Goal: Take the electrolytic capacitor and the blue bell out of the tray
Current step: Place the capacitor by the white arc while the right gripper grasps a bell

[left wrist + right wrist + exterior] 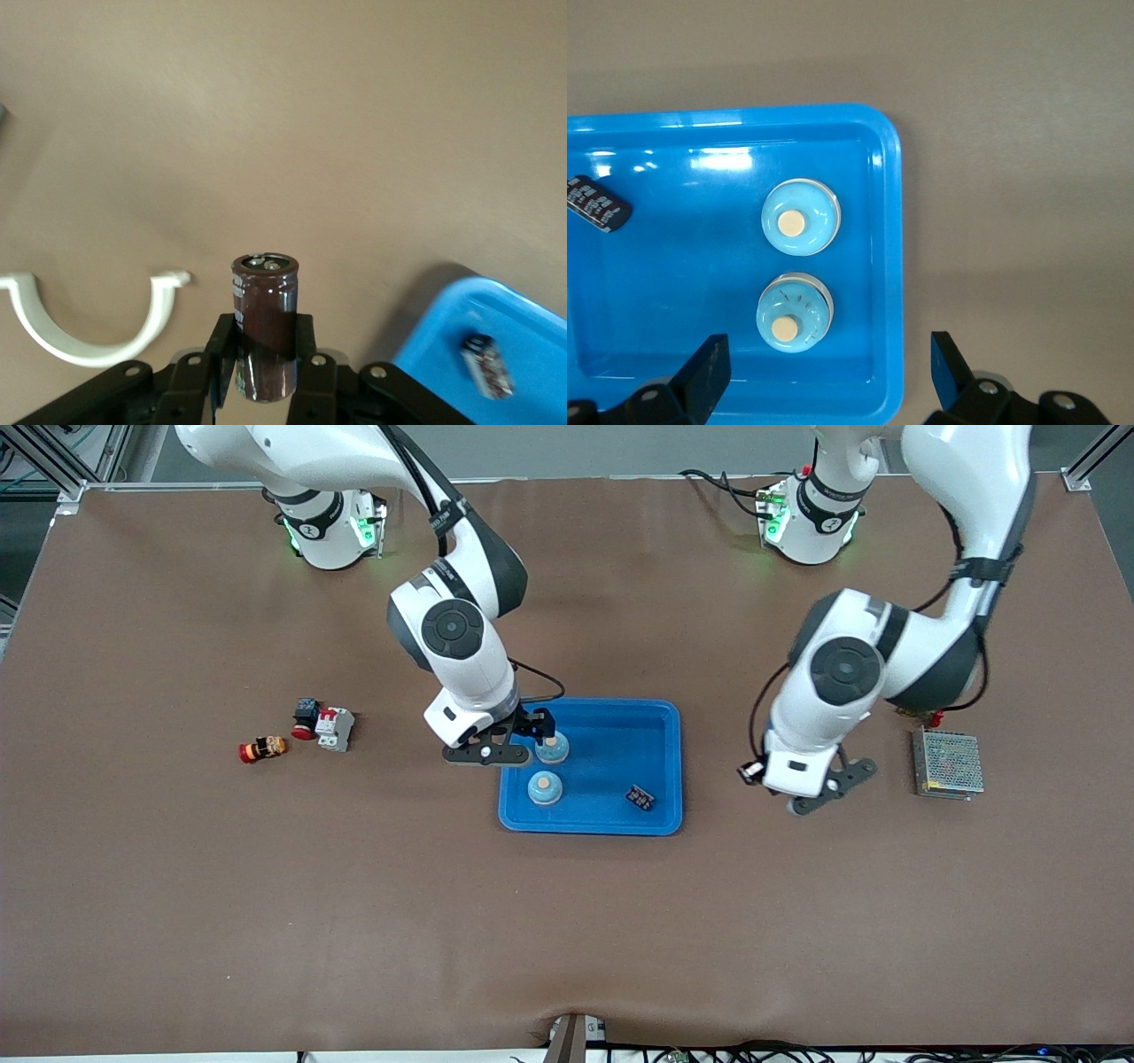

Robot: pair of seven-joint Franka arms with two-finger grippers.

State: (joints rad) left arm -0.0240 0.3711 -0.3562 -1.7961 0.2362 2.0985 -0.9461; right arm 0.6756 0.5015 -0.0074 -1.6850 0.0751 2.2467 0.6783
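Two light-blue bells [552,750] [545,787] stand in the blue tray [611,710] at its right-arm end. My right gripper [538,734] hangs open and empty over the bell farther from the front camera; in the right wrist view [828,376] that bell [793,316] lies between the spread fingers [709,376]. My left gripper [753,772] [266,335] is shut on a dark brown capacitor [264,310], held over bare table beside the tray. Another black capacitor [640,798] lies in the tray.
A metal-mesh power supply [948,763] lies toward the left arm's end. A breaker [335,728], a red button [306,717] and a small red-orange part [264,748] lie toward the right arm's end. A white curved clip [89,328] lies on the table under the left gripper.
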